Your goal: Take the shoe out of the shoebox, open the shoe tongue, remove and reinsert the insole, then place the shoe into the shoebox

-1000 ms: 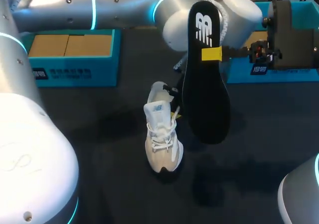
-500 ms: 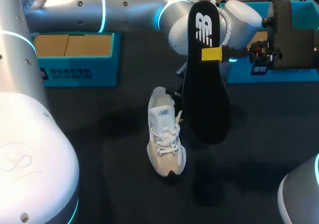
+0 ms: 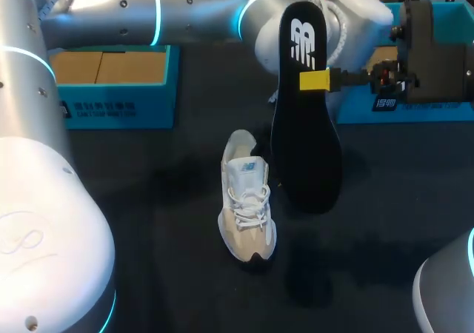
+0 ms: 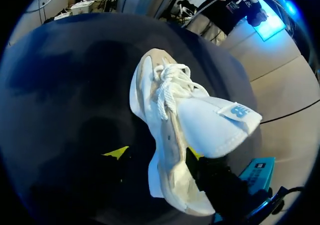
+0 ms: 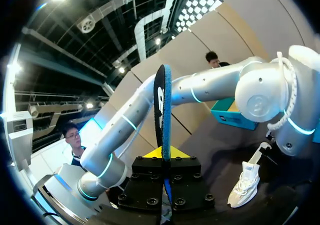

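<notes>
A white shoe (image 3: 248, 200) stands on the black table, toe toward me, its tongue (image 4: 215, 127) pulled up. My left gripper (image 4: 155, 154) straddles the shoe's heel end. Its yellow fingertips (image 4: 116, 152) stand apart, and the one that shows clearly has a gap to the shoe's side. In the head view the insole hides this gripper. My right gripper (image 3: 315, 80) is shut on the black insole (image 3: 305, 126) and holds it upright in the air, to the right of the shoe. The insole (image 5: 162, 105) shows edge-on between the right gripper's (image 5: 163, 154) yellow tips.
A teal shoebox (image 3: 111, 81) with a cardboard-coloured inside lies at the back left. Another teal box (image 3: 437, 107) lies at the back right, behind my right arm. My left arm (image 3: 185, 11) stretches across the back of the table.
The left gripper's fingers have spread and let go of the shoe. The shoe has shifted slightly right and now rests level on the table. The right arm and insole have kept still.
</notes>
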Robot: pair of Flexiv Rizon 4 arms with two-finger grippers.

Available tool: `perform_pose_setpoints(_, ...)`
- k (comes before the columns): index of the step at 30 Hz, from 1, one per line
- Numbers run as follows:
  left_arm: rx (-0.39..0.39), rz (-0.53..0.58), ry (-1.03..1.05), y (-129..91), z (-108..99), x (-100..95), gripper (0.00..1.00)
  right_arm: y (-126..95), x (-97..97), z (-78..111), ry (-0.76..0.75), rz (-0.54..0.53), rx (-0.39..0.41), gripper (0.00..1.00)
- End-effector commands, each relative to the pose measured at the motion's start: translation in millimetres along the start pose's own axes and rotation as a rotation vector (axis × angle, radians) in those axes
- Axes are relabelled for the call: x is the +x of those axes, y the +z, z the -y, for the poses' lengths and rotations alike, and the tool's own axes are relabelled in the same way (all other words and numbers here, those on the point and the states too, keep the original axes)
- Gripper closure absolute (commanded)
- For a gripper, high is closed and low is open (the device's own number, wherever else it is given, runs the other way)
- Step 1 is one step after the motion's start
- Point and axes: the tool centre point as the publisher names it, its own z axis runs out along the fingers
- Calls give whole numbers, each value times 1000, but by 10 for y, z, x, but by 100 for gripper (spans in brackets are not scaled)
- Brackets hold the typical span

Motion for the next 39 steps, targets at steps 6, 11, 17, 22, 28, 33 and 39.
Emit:
perform_pose_setpoints(6,6,212,-20,-449,-1,160,0,22,-4,4,1,1,-1,100)
perform_pose_setpoints(11,6,318,-10,-649,42,188,0,22,-4,4,1,1,-1,100)
perform_pose_setpoints(17,-8,442,2,-841,139,266,0,-149,-131,-38,57,42,-83,100)
perform_pose_setpoints(22,1,556,14,-966,208,391,0,-351,-212,-108,90,71,-146,100)
perform_pose_setpoints(28,6,611,20,-1028,251,509,0,-581,-308,-176,130,102,-161,100)
perform_pose_setpoints(33,6,611,20,-1028,251,509,0,-753,-433,-185,192,138,-167,100)
perform_pose_setpoints(39,6,611,20,-1028,251,509,0,-876,-618,-225,278,138,-171,100)
